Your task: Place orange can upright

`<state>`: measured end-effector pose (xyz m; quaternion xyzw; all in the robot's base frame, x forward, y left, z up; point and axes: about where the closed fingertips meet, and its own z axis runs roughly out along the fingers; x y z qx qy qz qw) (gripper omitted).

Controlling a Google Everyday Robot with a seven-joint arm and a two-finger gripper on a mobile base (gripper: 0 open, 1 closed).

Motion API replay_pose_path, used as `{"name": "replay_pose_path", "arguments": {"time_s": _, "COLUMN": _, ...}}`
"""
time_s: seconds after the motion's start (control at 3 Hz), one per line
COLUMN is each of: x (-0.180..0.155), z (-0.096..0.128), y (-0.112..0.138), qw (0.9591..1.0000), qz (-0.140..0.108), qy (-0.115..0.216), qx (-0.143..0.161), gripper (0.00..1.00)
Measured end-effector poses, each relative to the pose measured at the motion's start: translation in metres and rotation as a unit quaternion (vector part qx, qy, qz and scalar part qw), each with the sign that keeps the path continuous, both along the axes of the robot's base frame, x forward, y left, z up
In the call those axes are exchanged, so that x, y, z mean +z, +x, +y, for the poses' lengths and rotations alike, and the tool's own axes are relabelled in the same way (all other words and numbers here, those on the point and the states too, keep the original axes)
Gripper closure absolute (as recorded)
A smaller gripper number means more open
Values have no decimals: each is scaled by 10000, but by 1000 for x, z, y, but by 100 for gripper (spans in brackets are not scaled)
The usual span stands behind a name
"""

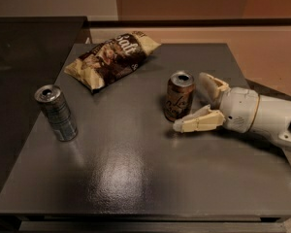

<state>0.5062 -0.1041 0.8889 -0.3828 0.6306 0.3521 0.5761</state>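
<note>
The orange can [179, 96] stands upright on the dark grey table [136, 178], right of the middle, with its silver top and opening facing up. My gripper [190, 102] reaches in from the right, low over the table, and is open. The can sits at the mouth of the spread fingers. The near finger [201, 121] lies by the can's base on the front side. The far finger [211, 87] is just right of the can's top and apart from it. The white wrist [254, 114] extends to the right edge of the view.
A slim silver-blue can [56, 113] stands upright near the table's left edge. A brown and cream chip bag [111, 57] lies flat at the back, left of the orange can. A dark counter [29, 42] adjoins the table's left side.
</note>
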Motion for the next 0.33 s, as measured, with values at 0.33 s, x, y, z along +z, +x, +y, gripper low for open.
{"name": "replay_pose_path", "arguments": {"time_s": 0.33, "x": 0, "z": 0, "y": 0, "qw": 10000, "qz": 0, "qy": 0, "qx": 0, "gripper": 0}}
